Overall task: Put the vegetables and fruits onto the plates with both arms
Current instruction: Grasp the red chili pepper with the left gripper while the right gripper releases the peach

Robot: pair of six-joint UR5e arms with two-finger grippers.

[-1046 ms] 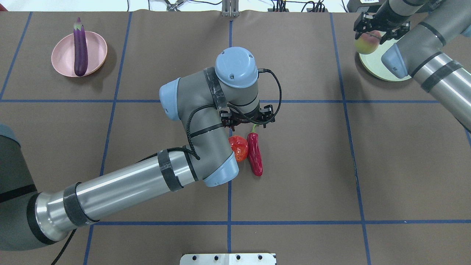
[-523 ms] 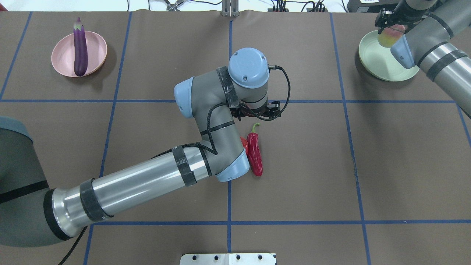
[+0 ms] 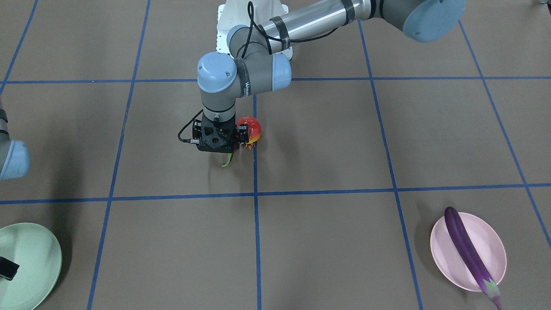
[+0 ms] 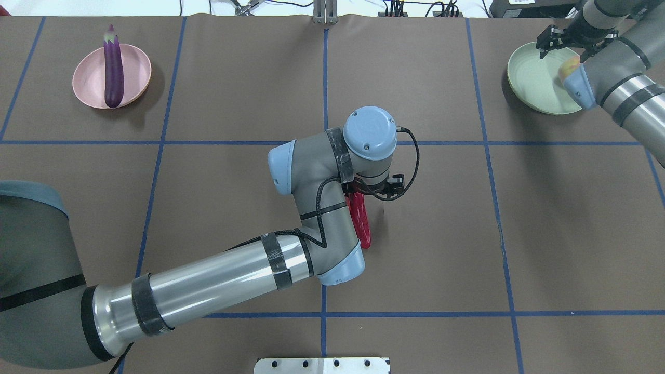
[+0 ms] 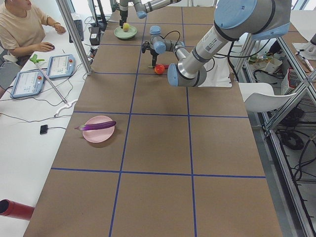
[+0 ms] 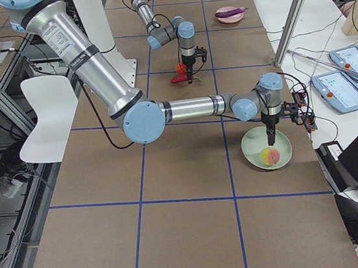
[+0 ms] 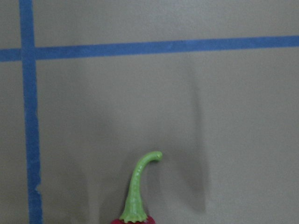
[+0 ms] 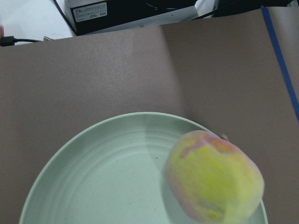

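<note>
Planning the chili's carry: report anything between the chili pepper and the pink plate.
Only the red-orange fruit stands on the stretch between. The red-orange fruit sits close beside the chili pepper on the plate's side, and the eggplant already lies across the pink plate.

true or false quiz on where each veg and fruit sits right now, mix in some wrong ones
1. The eggplant lies on the pink plate. True.
2. The peach lies on the pink plate. False: it lies on the mint green plate.
3. The chili pepper is already on a plate. False: it lies on the table, with the left gripper over its stem end.
4. The red-orange fruit sits on the table beside the chili pepper. True.
</note>
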